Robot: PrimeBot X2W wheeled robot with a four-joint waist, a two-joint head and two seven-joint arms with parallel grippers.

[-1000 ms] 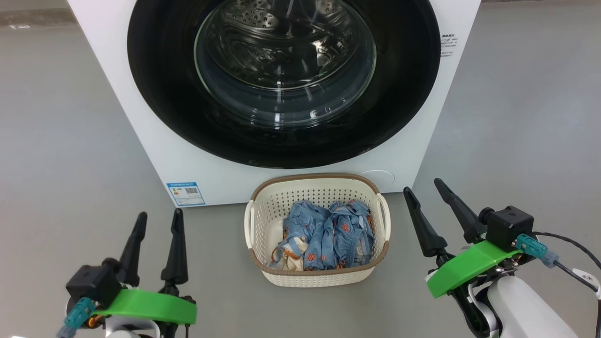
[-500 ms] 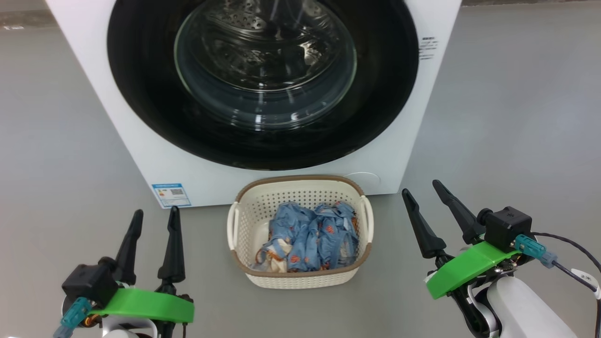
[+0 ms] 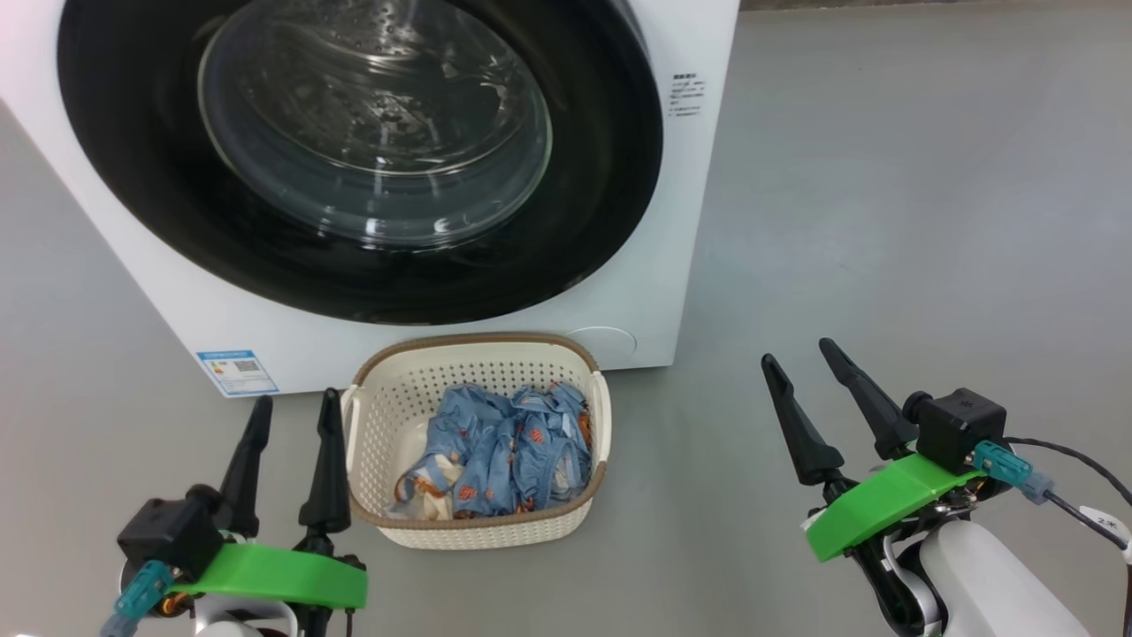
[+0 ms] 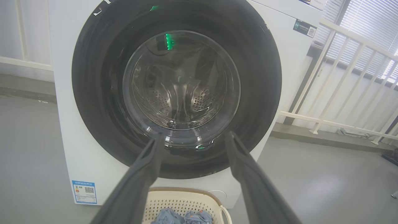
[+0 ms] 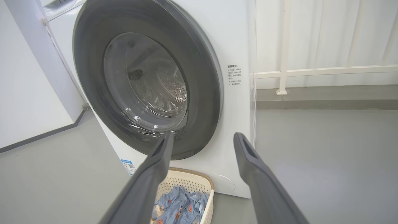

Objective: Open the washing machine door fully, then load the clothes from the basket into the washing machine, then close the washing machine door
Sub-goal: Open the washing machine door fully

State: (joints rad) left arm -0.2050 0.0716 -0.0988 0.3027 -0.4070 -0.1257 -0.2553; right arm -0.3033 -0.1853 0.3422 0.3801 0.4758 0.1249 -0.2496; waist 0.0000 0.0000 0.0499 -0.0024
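The white washing machine (image 3: 659,265) stands on the floor with its round black door (image 3: 592,195) shut flat against the front; the glass window shows the steel drum behind it. The door (image 4: 261,93) faces my left wrist view squarely and the door (image 5: 205,102) lies to the left in my right wrist view. In front of the machine sits the cream basket (image 3: 389,416) holding light-blue clothes (image 3: 495,451). My left gripper (image 3: 294,411) is open, just left of the basket. My right gripper (image 3: 800,358) is open, well right of the basket over bare floor.
Grey floor (image 3: 884,221) stretches to the right of the machine. A white railing (image 4: 342,77) and blinds stand behind and to the right. A white wall panel (image 5: 28,93) runs along the machine's far side. A blue sticker (image 3: 237,372) marks the machine's lower front corner.
The head view has turned right, so machine and basket slide left in the picture. Both grippers keep their places and stay open.
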